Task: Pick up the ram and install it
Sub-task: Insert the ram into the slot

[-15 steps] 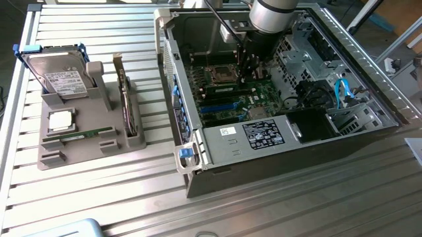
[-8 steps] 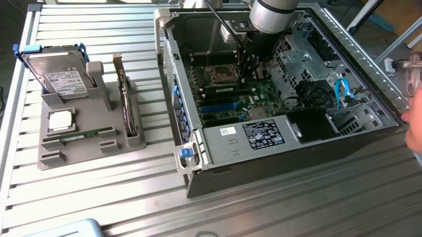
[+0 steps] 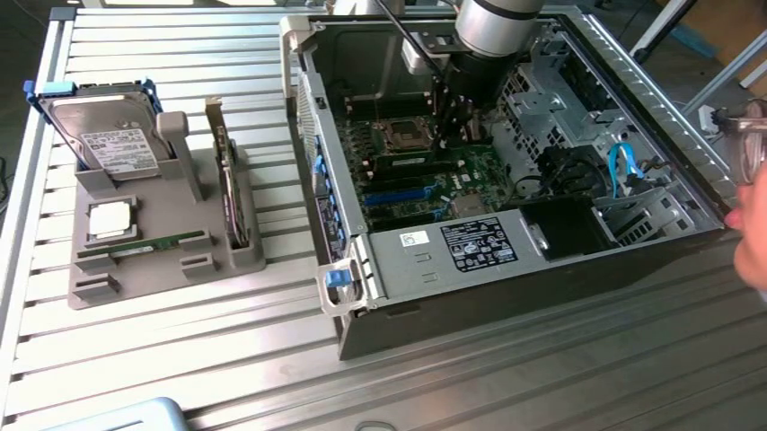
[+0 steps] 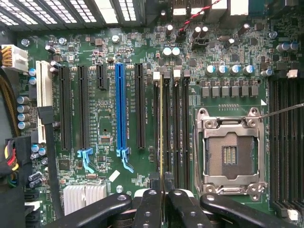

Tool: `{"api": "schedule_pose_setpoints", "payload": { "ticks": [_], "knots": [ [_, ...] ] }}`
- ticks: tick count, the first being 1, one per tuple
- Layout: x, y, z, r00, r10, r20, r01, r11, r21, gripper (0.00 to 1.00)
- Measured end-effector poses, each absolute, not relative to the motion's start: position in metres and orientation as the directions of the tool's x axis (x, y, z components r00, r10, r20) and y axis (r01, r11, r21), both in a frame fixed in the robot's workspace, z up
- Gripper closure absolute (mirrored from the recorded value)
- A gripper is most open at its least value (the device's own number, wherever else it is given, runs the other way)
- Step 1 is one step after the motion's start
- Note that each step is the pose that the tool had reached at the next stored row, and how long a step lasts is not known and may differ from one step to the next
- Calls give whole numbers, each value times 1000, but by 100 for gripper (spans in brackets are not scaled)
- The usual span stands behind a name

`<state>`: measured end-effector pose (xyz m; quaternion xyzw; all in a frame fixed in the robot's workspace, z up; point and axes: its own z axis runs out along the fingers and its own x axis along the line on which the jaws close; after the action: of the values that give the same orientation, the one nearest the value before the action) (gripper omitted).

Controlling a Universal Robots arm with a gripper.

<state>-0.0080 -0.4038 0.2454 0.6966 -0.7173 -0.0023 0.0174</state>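
In the wrist view the ram (image 4: 161, 128) shows edge-on as a thin yellowish line. It stands upright, lined up with one of the black memory slots (image 4: 176, 128) on the green motherboard (image 4: 99, 123). My gripper (image 4: 162, 192) is shut on the ram's near end, with a black finger (image 4: 148, 204) pressed to each side. Whether the ram is seated in the slot I cannot tell. In the exterior view the gripper (image 3: 454, 126) reaches down into the open computer case (image 3: 359, 269), beside the processor socket (image 3: 401, 133).
The open processor socket (image 4: 231, 152) lies beside the memory slots, and a blue expansion slot (image 4: 120, 109) on their other side. On the exterior view's left, a grey fixture (image 3: 144, 269) holds a hard drive (image 3: 114, 144), a silver chip (image 3: 110, 218), a green stick (image 3: 150, 243) and an upright card (image 3: 228, 193). A person's hand (image 3: 749, 242) is at the right edge.
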Motion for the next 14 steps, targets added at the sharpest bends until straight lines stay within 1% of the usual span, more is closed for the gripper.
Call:
{"api": "schedule_pose_setpoints", "payload": {
  "ticks": [14],
  "knots": [
    [-7, -404, 245, -8, -1000, 22, -999, 9, 34, 88]
  ]
}}
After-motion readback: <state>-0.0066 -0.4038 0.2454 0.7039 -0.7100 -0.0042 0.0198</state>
